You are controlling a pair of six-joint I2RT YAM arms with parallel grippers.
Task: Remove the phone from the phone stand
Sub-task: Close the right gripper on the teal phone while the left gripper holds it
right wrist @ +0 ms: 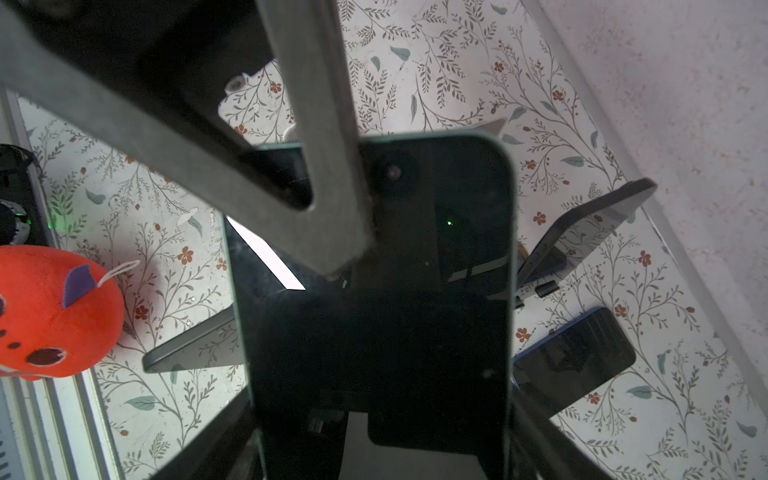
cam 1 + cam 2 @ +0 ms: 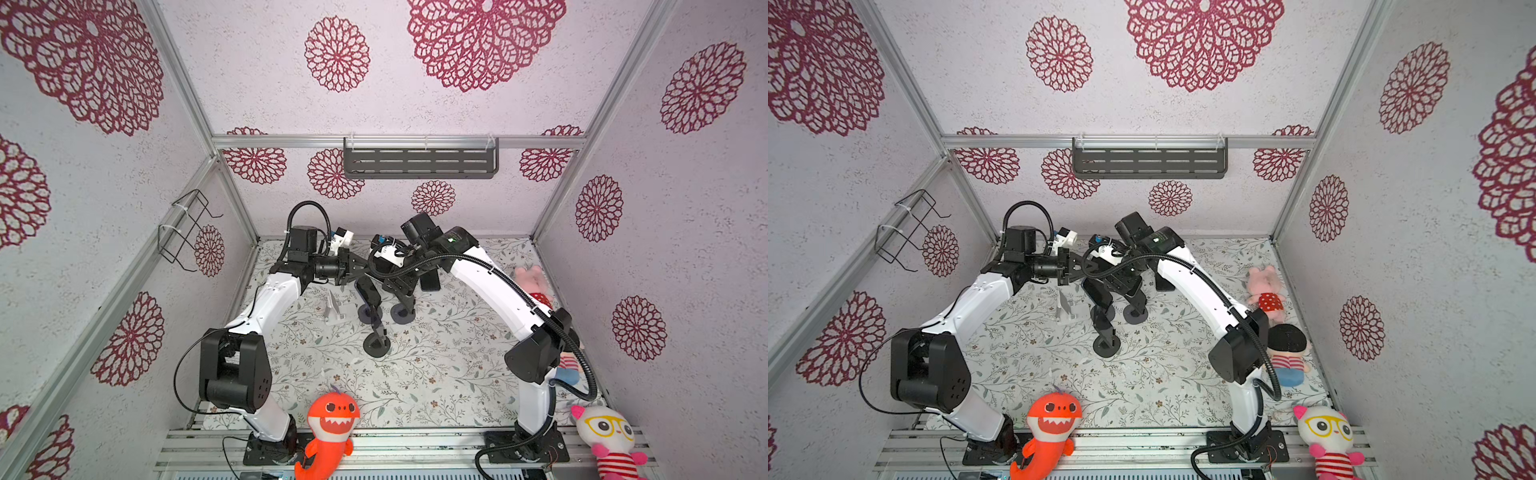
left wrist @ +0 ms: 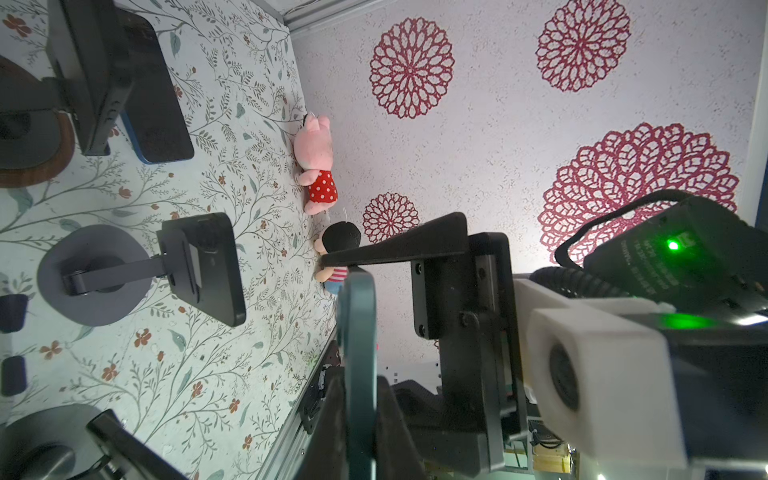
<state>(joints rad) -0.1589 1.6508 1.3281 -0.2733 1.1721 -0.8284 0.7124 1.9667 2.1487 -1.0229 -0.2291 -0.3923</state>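
An orange shark plush (image 2: 332, 419) sits at the near edge of the table (image 2: 436, 386), left of the middle. Farther back on that side a small white stand (image 2: 334, 309) rests on the floral mat.

Above and beyond the white stand, the left gripper (image 2: 358, 270) reaches in from the left. Its jaws are clamped narrowly across the front and back of the phone (image 1: 415, 311). The left wrist view shows the teal-edged phone edge-on between its fingers (image 3: 392, 428). The phone hangs in the air over the far middle of the table, its screen dark.

The right gripper (image 1: 380, 399) meets the phone from the right, with its fingers set along the two long edges. I cannot tell whether they press on it or stand just off it.

Below the two grippers, three dark round-based stands (image 2: 376, 347) cluster near the table's middle. At least one of them carries a second phone (image 3: 208, 266). Just right of them a blue-edged phone (image 2: 430, 280) lies flat on the mat.

A pink pig plush (image 2: 530, 278) lies along the right edge. A white cat plush (image 2: 606, 432) sits at the near right corner.
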